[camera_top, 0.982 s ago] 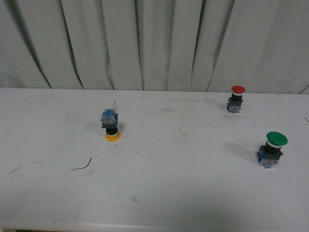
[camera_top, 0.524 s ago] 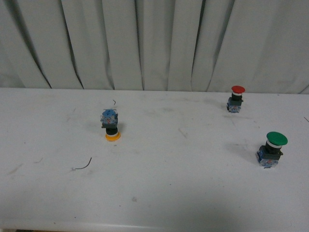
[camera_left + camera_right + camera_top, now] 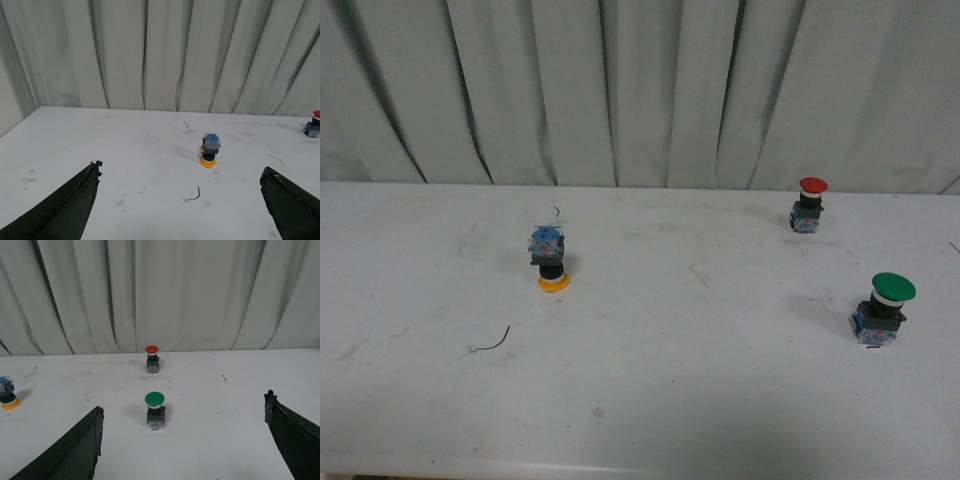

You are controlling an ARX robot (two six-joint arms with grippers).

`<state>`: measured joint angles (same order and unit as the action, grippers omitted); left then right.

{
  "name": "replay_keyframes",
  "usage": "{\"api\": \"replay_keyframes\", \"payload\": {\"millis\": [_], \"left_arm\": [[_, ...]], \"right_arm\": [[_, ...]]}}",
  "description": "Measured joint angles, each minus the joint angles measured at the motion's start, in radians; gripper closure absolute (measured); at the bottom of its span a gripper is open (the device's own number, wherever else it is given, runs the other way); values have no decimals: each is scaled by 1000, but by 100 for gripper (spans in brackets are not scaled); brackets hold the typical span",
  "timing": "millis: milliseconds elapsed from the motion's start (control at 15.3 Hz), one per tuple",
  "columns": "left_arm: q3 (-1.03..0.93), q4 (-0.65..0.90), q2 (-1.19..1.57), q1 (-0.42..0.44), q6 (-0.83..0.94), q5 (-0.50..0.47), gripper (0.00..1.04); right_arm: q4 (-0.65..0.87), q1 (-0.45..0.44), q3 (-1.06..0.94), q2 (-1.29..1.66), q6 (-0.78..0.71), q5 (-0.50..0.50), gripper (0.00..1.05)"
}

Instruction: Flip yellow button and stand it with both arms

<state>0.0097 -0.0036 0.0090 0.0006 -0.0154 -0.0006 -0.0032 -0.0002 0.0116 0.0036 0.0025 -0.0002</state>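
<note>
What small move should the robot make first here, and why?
Probably ease the left gripper forward toward the yellow button: it stands upside down on its cap, untouched, on that arm's side, and the jaws are wide open.

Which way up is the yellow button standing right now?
Upside down: the yellow button stands with its yellow cap on the table and its blue contact block on top.

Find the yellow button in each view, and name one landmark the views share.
Front: yellow button left of centre, standing cap down.
Left wrist: yellow button just past a curled wire.
Right wrist: yellow button at the picture's edge.
Shared landmark: red button, upright, in all three views.
</note>
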Motion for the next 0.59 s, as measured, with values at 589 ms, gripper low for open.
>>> {"api": "replay_keyframes", "payload": {"millis": [589], "left_arm": [[235, 521, 902, -43, -176, -38, 7]], "right_arm": [[0, 0, 0, 0, 0, 0, 7]]}}
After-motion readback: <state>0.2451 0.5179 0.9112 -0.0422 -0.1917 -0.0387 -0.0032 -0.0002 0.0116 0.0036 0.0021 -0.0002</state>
